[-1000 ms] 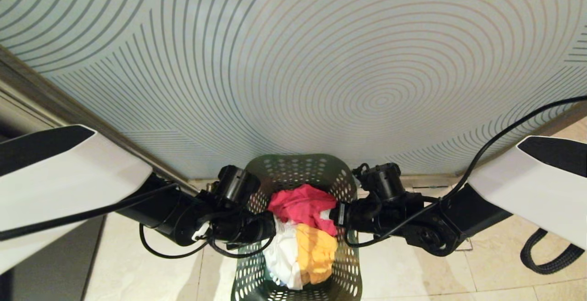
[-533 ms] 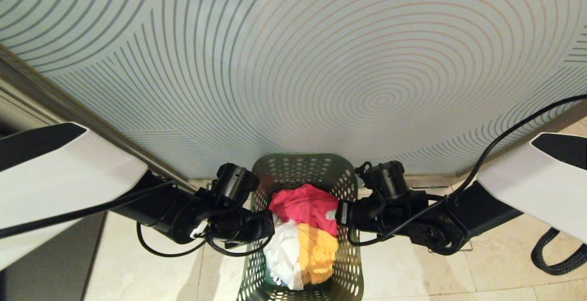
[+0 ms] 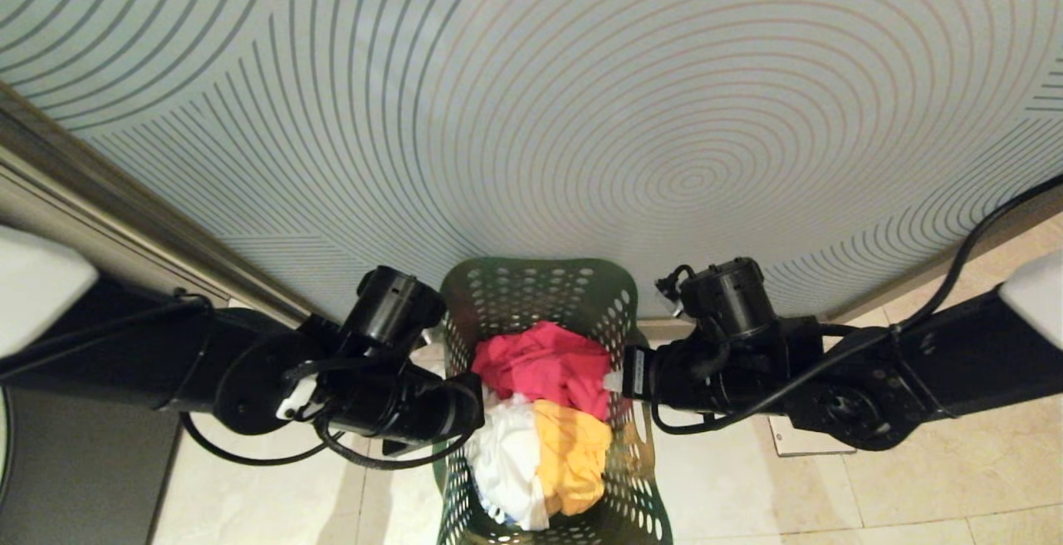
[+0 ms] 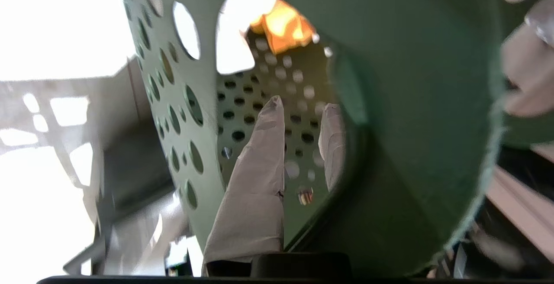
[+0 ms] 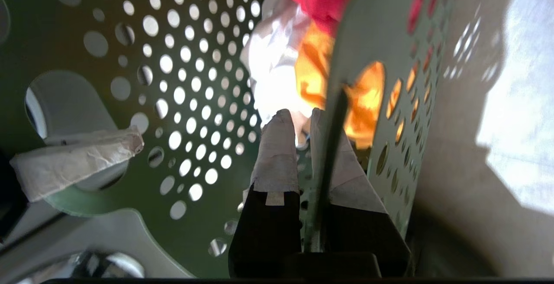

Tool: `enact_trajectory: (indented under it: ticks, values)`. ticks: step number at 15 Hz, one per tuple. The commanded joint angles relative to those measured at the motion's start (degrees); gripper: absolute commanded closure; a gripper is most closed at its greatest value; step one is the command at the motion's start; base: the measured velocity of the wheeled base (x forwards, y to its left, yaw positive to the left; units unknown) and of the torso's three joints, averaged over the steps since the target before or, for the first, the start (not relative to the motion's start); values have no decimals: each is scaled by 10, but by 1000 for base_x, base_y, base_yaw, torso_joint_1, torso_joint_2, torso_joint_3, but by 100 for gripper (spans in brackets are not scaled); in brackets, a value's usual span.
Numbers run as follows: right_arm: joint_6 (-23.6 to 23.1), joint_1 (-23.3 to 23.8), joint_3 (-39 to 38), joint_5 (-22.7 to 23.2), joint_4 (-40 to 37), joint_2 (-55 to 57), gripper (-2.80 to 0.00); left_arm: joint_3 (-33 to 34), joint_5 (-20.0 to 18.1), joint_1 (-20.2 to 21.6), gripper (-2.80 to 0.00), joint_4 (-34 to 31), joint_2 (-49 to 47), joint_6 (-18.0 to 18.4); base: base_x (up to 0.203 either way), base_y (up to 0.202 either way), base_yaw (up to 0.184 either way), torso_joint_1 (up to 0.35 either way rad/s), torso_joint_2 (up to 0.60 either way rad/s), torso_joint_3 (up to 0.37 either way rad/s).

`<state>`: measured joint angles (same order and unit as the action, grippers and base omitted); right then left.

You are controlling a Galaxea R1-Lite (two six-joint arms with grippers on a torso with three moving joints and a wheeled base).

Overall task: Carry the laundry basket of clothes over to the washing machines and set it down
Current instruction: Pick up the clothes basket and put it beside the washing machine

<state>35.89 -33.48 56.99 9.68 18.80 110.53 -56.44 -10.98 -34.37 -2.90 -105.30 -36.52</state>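
Pale beige floor tiles (image 3: pixel 913 478) fill the near ground, and on or just above them, at the near centre, is the laundry basket (image 3: pixel 540 296), dark green and pierced all over with round holes. Whether its base touches the floor cannot be told. Inside it lie the clothes (image 3: pixel 544 412): a white piece and a yellow-orange one nearer, a pink-red one behind them.

Both arms reach steeply down from the sides and meet the basket at its rim. The left tool (image 4: pixel 298 137) comes from the left; in its wrist view the cloth-wrapped fingers (image 4: pixel 264 154) poke through the oval handle cut-out with the rim band beside them, set narrow, gripping the basket at that handle. The right tool (image 5: pixel 303 145) comes from the right; its wrapped fingers (image 5: pixel 277 154) stand one on each side of the thin green wall, pinched onto it, with the orange and white cloth just beyond the tips. Black cables (image 3: pixel 249 449) loop under the left wrist, and another cable (image 3: pixel 955 254) runs along the right arm.

A small white plate (image 3: pixel 810 437) lies flat on the tiles to the right of the basket, below the right arm.

Just behind the basket rises a pale wall panel (image 3: pixel 531 96) covered in fine concentric arcs, close against the far rim. A metal-coloured strip (image 3: pixel 124 196) edges it on the left, with a dark surface (image 3: pixel 83 478) at the near left.
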Motion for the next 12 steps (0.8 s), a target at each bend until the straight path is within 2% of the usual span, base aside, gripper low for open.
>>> enact_trajectory:
  ticks: [1, 4, 6, 9, 12]
  values:
    - [9, -23, 1, 1, -48, -80, 0, 1, -7, -5, 0, -39, 78, -2, 0, 0, 0, 0, 0, 0]
    - [13, -63, 6, -18, -116, -139, 0, -14, -16, -26, 0, -161, 143, -1, 0, 0, 0, 0, 0, 0]
    - [14, -75, 7, -37, -143, -157, 0, -22, -17, -34, 0, -217, 175, -9, 0, 0, 0, 0, 0, 0]
    - [13, -77, 6, -37, -148, -160, 0, -20, -18, -35, 0, -225, 193, -37, 0, 0, 0, 0, 0, 0]
    - [12, -80, 10, -37, -148, -159, 0, -23, -18, -47, 0, -223, 188, -38, 0, 0, 0, 0, 0, 0]
